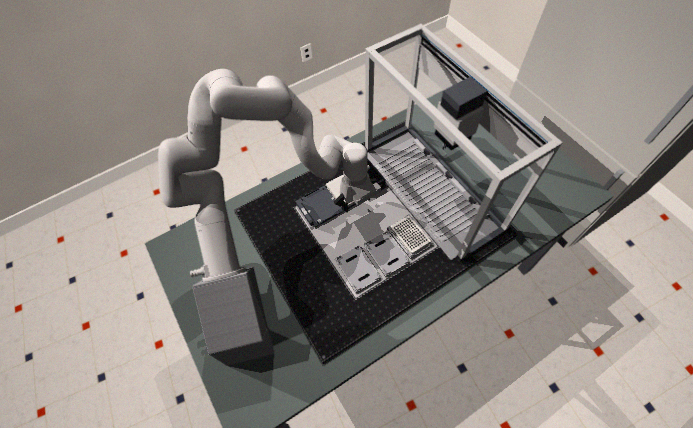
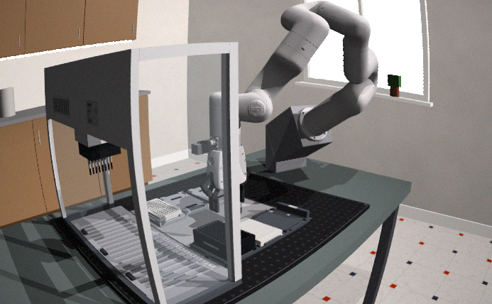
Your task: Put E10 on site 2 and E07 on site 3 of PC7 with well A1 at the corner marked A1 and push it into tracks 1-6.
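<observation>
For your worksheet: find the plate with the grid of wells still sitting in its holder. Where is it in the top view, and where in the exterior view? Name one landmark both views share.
Top view: the plate lies right of centre, last in the holder row, beside the rails.
Exterior view: left of centre, behind the frame's post.
Shared landmark: the open gripper, close by in both.

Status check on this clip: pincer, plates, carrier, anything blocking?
Pincer open, empty, above the apron. Carrier loaded, outside the rails. 96-well plate in its nest. Nothing visibly blocking.
</observation>
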You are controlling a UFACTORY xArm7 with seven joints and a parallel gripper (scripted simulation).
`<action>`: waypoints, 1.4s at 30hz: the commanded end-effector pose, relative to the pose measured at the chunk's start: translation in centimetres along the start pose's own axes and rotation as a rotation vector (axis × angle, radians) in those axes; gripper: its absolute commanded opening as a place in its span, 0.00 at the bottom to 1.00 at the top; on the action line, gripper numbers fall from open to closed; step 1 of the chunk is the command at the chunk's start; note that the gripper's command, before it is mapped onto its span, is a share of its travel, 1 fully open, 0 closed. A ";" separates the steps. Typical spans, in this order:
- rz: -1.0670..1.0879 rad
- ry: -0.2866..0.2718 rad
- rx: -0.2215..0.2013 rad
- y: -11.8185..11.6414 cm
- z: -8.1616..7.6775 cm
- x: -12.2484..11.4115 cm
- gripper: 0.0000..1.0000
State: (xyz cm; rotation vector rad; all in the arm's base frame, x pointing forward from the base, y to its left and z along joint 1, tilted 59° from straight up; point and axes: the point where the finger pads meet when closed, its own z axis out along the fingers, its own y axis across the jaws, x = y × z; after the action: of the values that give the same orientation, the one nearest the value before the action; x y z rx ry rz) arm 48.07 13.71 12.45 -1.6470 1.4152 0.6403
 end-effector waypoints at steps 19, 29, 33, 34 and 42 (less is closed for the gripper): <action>0.001 0.002 0.004 -0.1 -3.8 0.1 1.00; 0.001 0.002 0.004 -0.1 -5.1 0.1 1.00; 0.001 0.002 0.004 -0.1 -5.8 0.1 1.00; 0.001 0.002 0.004 -0.1 -5.9 0.1 1.00; 0.001 0.002 0.004 -0.1 -6.1 0.1 1.00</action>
State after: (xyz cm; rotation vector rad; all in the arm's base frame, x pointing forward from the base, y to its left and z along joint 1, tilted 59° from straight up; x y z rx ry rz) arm 47.23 8.73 15.43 -1.6469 1.4153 0.6401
